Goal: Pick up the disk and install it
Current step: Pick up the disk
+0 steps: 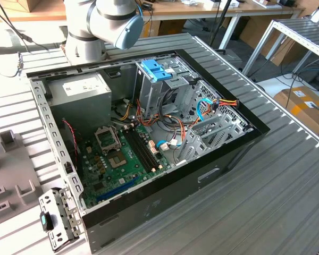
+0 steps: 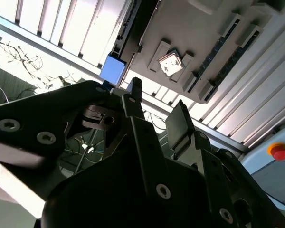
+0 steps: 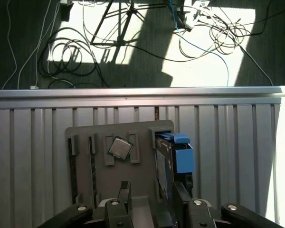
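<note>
In the first wrist view the disk [image 3: 163, 164] is standing on edge in a slot of a grey holder [image 3: 88, 166]. Its blue rail [image 3: 183, 157] is facing away from a processor chip [image 3: 120, 148] that is lying in the holder's middle. The gripper [image 3: 152, 190] is hanging close to the disk with its jaws standing apart and gripping nothing. One finger [image 3: 181, 199] is lining up with the blue rail. The holder is resting on the ribbed metal surface [image 3: 228, 152]. In the exterior view the open computer case [image 1: 165, 199] is occupying the frame's centre, and the arm [image 1: 103, 21] is standing at upper left.
</note>
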Motion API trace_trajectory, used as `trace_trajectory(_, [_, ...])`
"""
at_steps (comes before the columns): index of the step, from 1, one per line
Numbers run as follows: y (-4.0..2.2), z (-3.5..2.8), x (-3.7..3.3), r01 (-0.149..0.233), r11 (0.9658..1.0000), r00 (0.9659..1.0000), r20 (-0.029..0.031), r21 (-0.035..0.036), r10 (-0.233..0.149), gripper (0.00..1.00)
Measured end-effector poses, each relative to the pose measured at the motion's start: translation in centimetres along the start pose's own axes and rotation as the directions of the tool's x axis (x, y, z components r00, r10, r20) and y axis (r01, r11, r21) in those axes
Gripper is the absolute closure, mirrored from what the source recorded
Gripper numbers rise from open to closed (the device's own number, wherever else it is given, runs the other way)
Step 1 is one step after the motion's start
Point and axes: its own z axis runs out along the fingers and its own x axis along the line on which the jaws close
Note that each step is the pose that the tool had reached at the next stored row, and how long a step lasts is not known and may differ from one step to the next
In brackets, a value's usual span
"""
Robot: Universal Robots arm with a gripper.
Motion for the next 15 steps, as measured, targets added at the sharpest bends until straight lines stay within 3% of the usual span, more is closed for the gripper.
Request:
trace_trajectory(6, [0.0,0.28,-0.61,0.012,0.9999,0.9999,-0.0006,-0.0002,-0.012,0.52])
trace_trajectory(8, [0.0,0.37,-0.76,0.062,0.9981,0.9981,-0.0027,-0.0017,-0.062,0.52])
trace_trajectory(15, [0.0,0.74,-1.27,0.069,0.9976,0.9976,0.0015,-0.0015,-0.069,0.52])
